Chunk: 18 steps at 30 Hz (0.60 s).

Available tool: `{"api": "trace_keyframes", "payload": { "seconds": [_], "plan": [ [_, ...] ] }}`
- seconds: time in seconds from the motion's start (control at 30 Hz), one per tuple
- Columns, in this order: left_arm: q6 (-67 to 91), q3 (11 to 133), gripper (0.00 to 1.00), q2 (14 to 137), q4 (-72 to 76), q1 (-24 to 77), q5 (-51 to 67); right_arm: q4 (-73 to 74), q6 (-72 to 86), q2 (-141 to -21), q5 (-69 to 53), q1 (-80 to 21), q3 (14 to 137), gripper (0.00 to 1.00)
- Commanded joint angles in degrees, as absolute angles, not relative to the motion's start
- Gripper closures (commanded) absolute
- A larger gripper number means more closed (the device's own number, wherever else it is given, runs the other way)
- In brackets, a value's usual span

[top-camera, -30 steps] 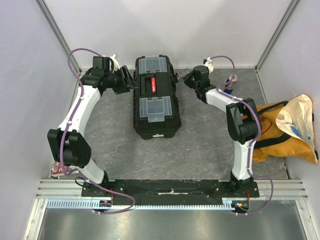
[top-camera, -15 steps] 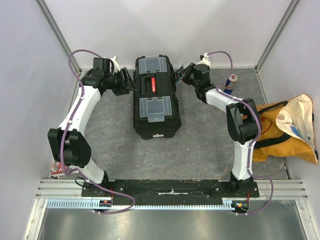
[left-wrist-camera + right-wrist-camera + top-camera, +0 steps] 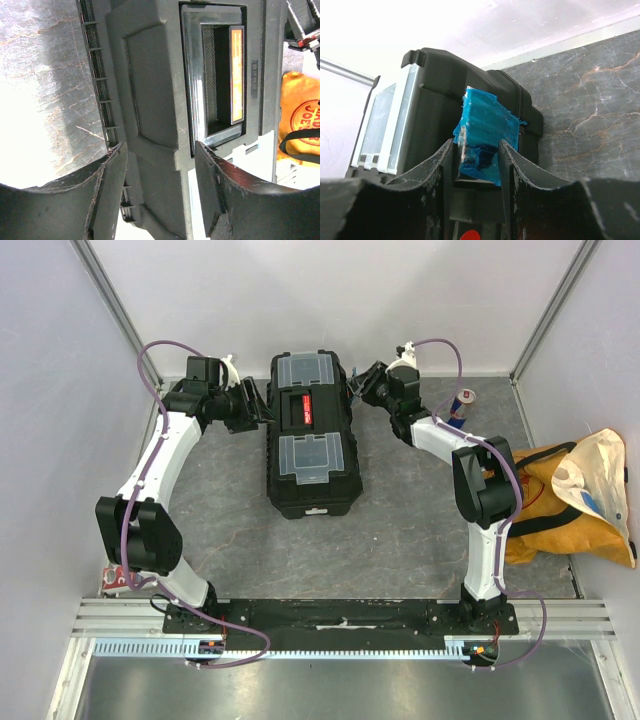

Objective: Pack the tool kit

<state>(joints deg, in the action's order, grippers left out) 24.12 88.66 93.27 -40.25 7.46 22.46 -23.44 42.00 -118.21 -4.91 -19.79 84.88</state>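
The black toolbox [image 3: 310, 435] lies shut mid-table, with two clear-lidded compartments and a red handle label [image 3: 303, 408]. My left gripper [image 3: 262, 400] is at its far left side. In the left wrist view the gripper [image 3: 160, 147] stands open astride a moulded edge of the toolbox [image 3: 145, 90], with a gap at the right finger. My right gripper [image 3: 362, 385] is at the far right side. In the right wrist view the gripper [image 3: 476, 145] is open, its fingers flanking the lower end of a blue latch [image 3: 487, 132] on the toolbox [image 3: 435, 100]. No hand tools show.
A blue-silver drink can [image 3: 461, 403] stands right of the right wrist. A yellow-orange fabric bag [image 3: 575, 495] lies against the right wall. A small red item [image 3: 112, 580] sits near the left arm's base. Enclosure walls close in on three sides.
My right gripper has moved a little towards the back along the toolbox's right side and its jaws have opened around the blue latch. The left arm has not moved.
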Motion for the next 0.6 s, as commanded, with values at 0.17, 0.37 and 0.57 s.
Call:
{"api": "trace_keyframes", "payload": {
  "seconds": [0.17,0.37,0.57],
  "plan": [
    [22.1,88.3,0.39,92.8,-39.8,7.2,21.7,-26.4,42.6,-118.6,-8.8,-20.2,88.5,0.5],
    [21.9,88.1,0.39,92.8,-40.2,7.2,21.4,-25.8,43.9,-119.6,-10.0,-20.2,89.3,0.51],
    [21.8,88.2,0.39,92.9,-40.2,7.2,21.4,-25.3,44.4,-120.3,-11.2,-20.2,90.6,0.49]
  ]
}}
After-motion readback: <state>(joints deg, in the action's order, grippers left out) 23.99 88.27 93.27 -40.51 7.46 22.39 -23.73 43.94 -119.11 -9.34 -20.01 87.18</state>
